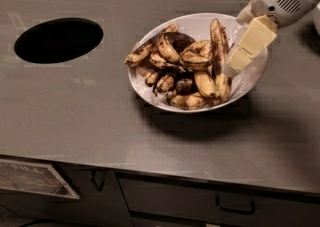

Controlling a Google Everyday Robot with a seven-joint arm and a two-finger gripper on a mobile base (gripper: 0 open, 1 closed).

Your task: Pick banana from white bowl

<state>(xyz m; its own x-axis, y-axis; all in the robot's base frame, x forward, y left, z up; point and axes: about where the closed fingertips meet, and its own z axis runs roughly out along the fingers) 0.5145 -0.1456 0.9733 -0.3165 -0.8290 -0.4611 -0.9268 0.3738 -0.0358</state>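
The white bowl (196, 21) stands on the grey counter, right of the middle, heaped with several overripe bananas. The banana (218, 46), long, nearly straight and streaked brown-black, lies on the right side of the heap, running from the far rim towards the near rim. My gripper (231, 68), cream-coloured on a white arm, reaches down from the upper right into the bowl's right side. Its tip is right beside the banana's right edge. Whether it touches the banana I cannot tell.
A round black hole (58, 40) opens in the counter at the left. Dark tiles run along the back wall. Below the counter's front edge are drawers with a handle (235, 205) and a label (32, 178).
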